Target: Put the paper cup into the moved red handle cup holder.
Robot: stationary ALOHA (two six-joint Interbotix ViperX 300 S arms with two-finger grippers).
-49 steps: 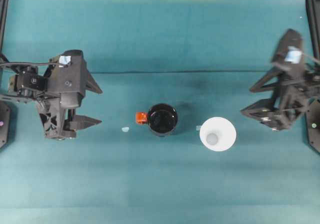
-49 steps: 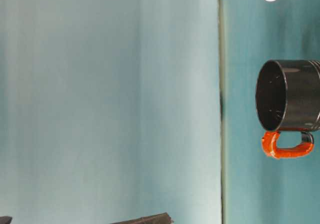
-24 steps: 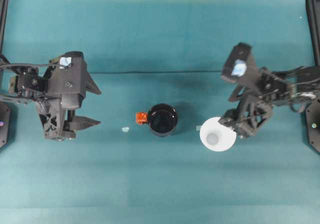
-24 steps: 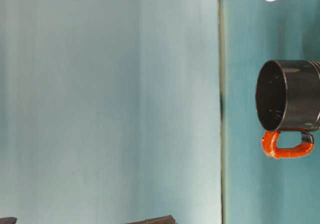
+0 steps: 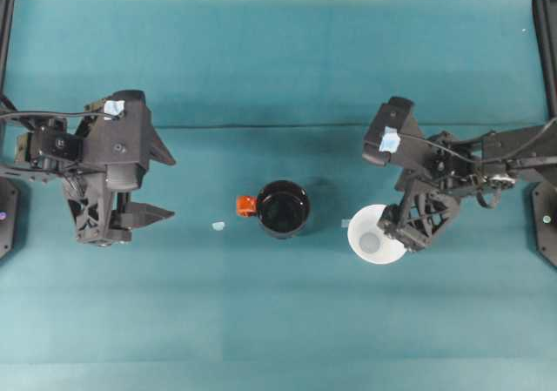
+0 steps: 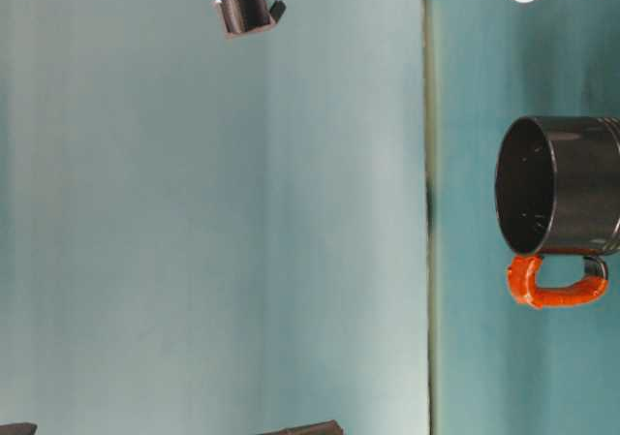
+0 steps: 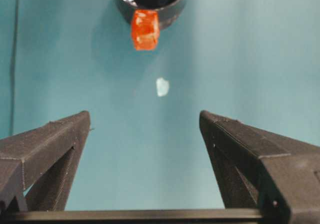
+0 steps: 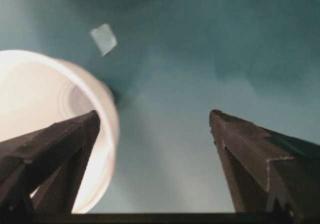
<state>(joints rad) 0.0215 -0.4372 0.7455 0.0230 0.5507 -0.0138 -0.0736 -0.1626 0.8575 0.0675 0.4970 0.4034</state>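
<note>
A teal cloth covers the surface (image 5: 278,321), with a faint crease running across it behind the objects and black frame rails at its left and right edges; in the table-level view a plain pale blue-grey backdrop (image 6: 213,222) rises behind it. The red handle cup holder (image 5: 283,209) stands upright near the middle, its handle turned toward the left gripper (image 5: 152,182), which waits well apart with jaws spread wide and nothing between them. A small pale scrap (image 5: 218,226) lies between them. The paper cup (image 5: 374,236) stands upright to the holder's right, apart from it. The right gripper (image 8: 155,121) is spread wide, one finger over the cup's rim, not clamping it.
</note>
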